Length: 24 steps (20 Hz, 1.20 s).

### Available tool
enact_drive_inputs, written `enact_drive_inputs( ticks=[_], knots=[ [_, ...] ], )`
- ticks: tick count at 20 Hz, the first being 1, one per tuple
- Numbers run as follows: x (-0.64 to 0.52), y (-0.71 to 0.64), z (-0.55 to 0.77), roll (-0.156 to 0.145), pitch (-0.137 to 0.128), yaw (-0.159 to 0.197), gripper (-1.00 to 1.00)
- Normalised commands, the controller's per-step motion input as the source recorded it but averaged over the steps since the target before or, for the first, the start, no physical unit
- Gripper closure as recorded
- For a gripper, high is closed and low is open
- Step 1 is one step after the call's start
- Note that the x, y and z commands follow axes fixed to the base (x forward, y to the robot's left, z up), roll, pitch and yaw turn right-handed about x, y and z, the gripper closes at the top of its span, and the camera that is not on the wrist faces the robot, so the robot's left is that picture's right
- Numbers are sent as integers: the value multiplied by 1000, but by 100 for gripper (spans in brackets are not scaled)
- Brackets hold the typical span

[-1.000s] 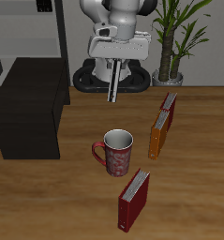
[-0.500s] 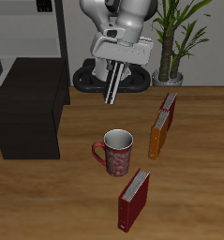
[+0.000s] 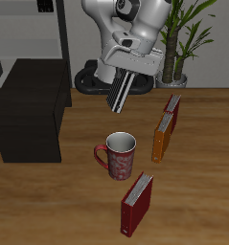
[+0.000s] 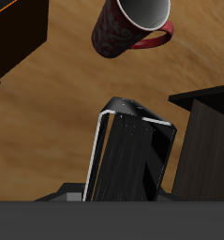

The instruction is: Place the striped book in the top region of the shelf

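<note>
My gripper [image 3: 123, 73] is shut on the striped book [image 3: 117, 94], a thin dark book with black-and-white striped edges. It hangs tilted in the air above the back of the table. In the wrist view the book [image 4: 132, 157] fills the middle, glossy black with a pale rim. The near-black boxy shelf [image 3: 30, 110] stands on the table, off to the side of the gripper and lower than the book. Its dark wall also shows in the wrist view [image 4: 209, 131].
A red patterned mug [image 3: 120, 155] stands mid-table, below and in front of the book; it also shows in the wrist view [image 4: 132, 23]. An orange book [image 3: 161, 137] and a dark red book [image 3: 171, 111] stand beside it. Another red book [image 3: 137, 203] stands near the front edge. A potted plant [image 3: 175, 38] and a grey-framed rack [image 3: 60, 33] are at the back.
The arm has swung a little toward the plant and the wrist has tipped. The held book has gone from nearly upright to clearly tilted.
</note>
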Motion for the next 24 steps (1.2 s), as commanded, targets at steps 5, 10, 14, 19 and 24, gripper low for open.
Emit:
enact_drive_inputs(
  ticks=[5, 10, 14, 19, 24],
  knots=[
    [-4, 105, -70, -108, -21, 28, 100],
    [17, 33, -1, -57, 3, -8, 100],
    [20, -46, -71, -83, 26, -12, 100],
    [67, -93, -35, -104, 16, -28, 100],
    [157, 68, -223, -81, 101, -11, 100]
  ],
)
